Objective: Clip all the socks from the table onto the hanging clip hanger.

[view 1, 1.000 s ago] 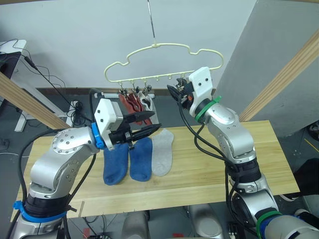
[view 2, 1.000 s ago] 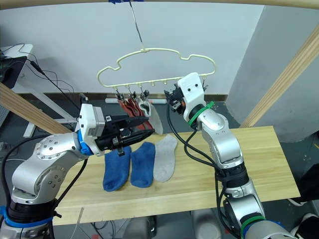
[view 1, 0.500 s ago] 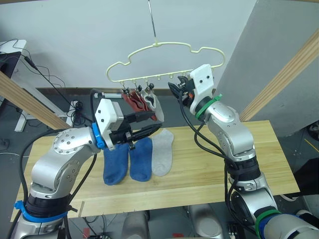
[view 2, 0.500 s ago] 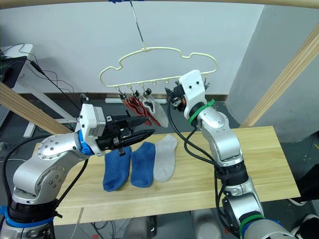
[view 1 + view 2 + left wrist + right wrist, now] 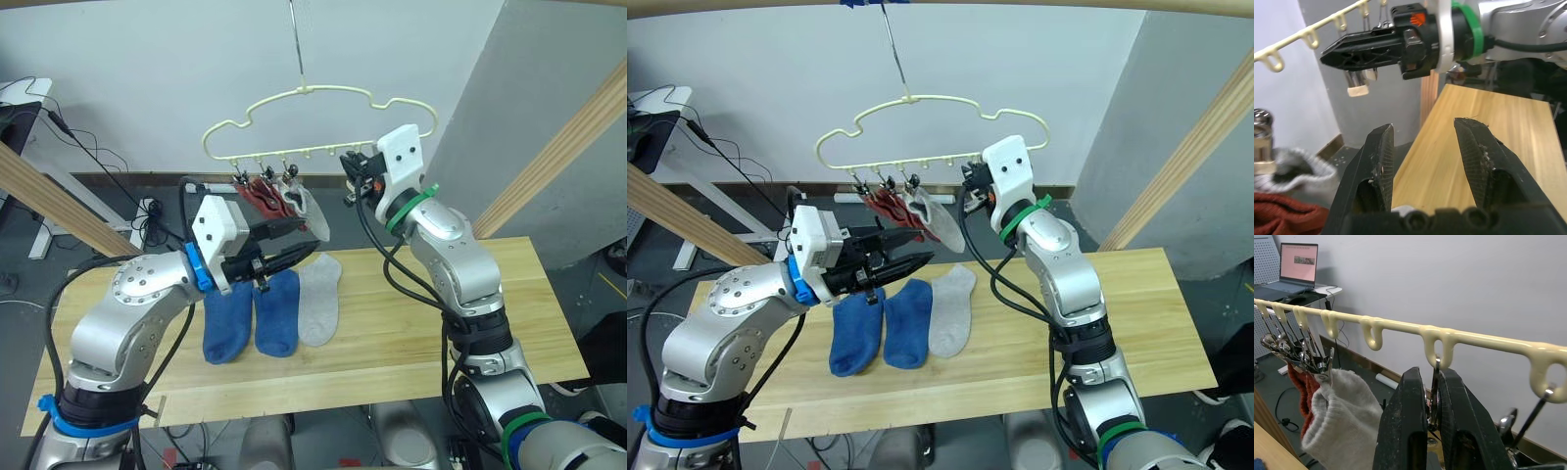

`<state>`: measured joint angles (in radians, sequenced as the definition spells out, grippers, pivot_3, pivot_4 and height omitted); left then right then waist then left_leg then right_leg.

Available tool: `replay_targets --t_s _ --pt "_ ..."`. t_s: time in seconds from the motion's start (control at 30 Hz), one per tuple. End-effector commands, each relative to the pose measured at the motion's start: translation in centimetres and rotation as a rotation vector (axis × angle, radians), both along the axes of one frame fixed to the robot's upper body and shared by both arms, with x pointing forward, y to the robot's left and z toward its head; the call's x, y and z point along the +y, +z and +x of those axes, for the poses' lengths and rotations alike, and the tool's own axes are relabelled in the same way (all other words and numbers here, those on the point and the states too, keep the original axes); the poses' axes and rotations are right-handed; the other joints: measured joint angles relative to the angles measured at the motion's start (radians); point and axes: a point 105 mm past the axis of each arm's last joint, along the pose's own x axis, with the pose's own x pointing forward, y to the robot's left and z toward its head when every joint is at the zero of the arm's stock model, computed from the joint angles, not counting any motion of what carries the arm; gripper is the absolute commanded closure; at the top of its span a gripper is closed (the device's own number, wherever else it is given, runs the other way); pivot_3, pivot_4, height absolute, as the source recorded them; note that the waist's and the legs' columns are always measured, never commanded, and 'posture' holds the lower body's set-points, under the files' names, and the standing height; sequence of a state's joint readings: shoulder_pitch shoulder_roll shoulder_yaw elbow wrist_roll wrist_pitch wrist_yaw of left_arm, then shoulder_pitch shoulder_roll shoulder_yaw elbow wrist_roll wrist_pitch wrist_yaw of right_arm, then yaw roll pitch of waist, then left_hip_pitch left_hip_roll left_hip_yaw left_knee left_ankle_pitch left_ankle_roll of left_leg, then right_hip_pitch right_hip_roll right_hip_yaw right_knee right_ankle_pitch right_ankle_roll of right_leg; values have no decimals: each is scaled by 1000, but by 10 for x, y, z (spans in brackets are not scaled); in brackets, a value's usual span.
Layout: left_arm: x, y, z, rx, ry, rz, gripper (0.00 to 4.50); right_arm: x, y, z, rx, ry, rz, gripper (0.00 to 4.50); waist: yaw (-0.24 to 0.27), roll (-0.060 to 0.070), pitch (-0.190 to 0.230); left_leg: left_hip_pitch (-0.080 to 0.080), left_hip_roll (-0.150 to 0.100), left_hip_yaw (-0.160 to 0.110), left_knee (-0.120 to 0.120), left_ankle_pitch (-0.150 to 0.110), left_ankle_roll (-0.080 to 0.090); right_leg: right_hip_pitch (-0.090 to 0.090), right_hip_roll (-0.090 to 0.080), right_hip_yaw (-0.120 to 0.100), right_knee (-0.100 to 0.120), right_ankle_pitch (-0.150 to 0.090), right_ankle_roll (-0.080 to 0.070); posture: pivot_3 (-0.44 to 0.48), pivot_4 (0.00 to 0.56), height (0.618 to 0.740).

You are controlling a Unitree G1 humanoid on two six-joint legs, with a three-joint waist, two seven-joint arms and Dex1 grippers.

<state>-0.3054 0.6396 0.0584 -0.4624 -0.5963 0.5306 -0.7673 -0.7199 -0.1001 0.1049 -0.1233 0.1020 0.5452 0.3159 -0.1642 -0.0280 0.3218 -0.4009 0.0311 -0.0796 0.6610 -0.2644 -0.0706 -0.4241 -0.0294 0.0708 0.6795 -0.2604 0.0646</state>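
Observation:
The pale yellow clip hanger (image 5: 313, 91) hangs by its hook above the table's (image 5: 549, 313) far edge. Two brick red socks (image 5: 261, 195) and a light grey sock (image 5: 312, 211) hang from clips at its left. Two blue socks (image 5: 227, 323) (image 5: 277, 313) and a light grey sock (image 5: 318, 304) lie side by side on the table. My right gripper (image 5: 349, 181) is shut on a free metal clip (image 5: 1435, 382) under the hanger's bar. Just below the hung socks, my left gripper (image 5: 309, 240) is open and holds nothing, above the blue socks.
Thick wooden poles of the frame slant at the right (image 5: 578, 137) and left (image 5: 49, 196). The table's right half lies bare behind my right arm. Cables and a desk leg (image 5: 44, 230) are on the floor at the left. A laptop (image 5: 1298, 259) stands far off.
The hanger swayed right, then back left, and its hung socks swung right. My right gripper closed on the clip. The left gripper shifted slightly right, still open.

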Motion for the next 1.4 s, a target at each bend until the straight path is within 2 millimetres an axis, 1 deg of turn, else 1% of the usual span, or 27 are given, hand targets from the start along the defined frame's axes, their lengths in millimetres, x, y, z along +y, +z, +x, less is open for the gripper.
replay_targets --t_s 0.03,0.1,0.17,0.23,0.4,0.5,0.63,0.77,0.9,1.0,1.17,1.33,1.4 --pt "-5 -7 -2 -28 28 19 2336 1 16 -5 -59 11 34 4483 -1 0 0 0 0 0 0 0 0 0 0 0 0 0 0 -202 275 733" --pt "-5 -17 3 -5 79 15 2336 0 16 -5 -59 10 36 4483 -1 0 0 0 0 0 0 0 0 0 0 0 0 0 0 -202 275 733" --pt "-6 -36 7 37 112 35 1969 1 17 -5 -58 10 36 4483 -1 0 0 0 0 0 0 0 0 0 0 0 0 0 0 -205 277 733" --pt "-10 -54 9 67 125 50 1456 1 17 -5 -58 10 37 4483 -1 0 0 0 0 0 0 0 0 0 0 0 0 0 0 -205 277 733" --pt "-20 -104 34 130 242 86 5 2 16 -5 -54 15 39 4483 0 0 0 0 0 0 1 0 0 0 0 0 1 0 0 -212 280 733" --pt "-30 -123 51 151 316 81 0 4 16 -5 -52 21 35 4483 1 0 0 0 -1 0 1 0 0 0 0 0 1 0 0 -225 281 733" --pt "-33 -145 68 212 416 86 0 3 15 -6 -48 19 31 4483 -2 0 0 0 -1 0 1 0 0 0 -1 0 1 0 0 -249 285 733" --pt "-40 -164 71 249 428 154 0 2 14 -8 -44 17 32 4483 -8 0 0 0 -1 0 1 0 0 0 -1 0 1 0 0 -255 288 733" --pt "-45 -173 69 256 406 201 0 3 12 -8 -36 19 34 4483 -8 0 0 0 -1 0 1 0 0 0 -1 0 1 0 0 -254 292 733" --pt "-45 -179 71 259 415 244 578 4 12 -8 -32 21 36 4483 -8 0 0 0 -1 0 1 0 0 1 -1 0 1 0 0 -257 293 733" --pt "-46 -189 69 270 399 295 1988 4 11 -8 -27 20 39 4483 -8 0 0 0 -1 0 1 0 0 1 -1 -1 1 0 0 -261 296 733" --pt "-43 -191 68 259 397 315 3251 3 11 -7 -24 19 41 4483 -8 0 0 0 -1 0 1 0 0 1 -1 -1 1 0 0 -261 295 733" --pt "-43 -192 66 244 386 321 3622 3 11 -7 -24 18 42 4483 -8 0 0 1 -1 0 1 0 0 1 -1 -1 1 0 0 -261 296 733"
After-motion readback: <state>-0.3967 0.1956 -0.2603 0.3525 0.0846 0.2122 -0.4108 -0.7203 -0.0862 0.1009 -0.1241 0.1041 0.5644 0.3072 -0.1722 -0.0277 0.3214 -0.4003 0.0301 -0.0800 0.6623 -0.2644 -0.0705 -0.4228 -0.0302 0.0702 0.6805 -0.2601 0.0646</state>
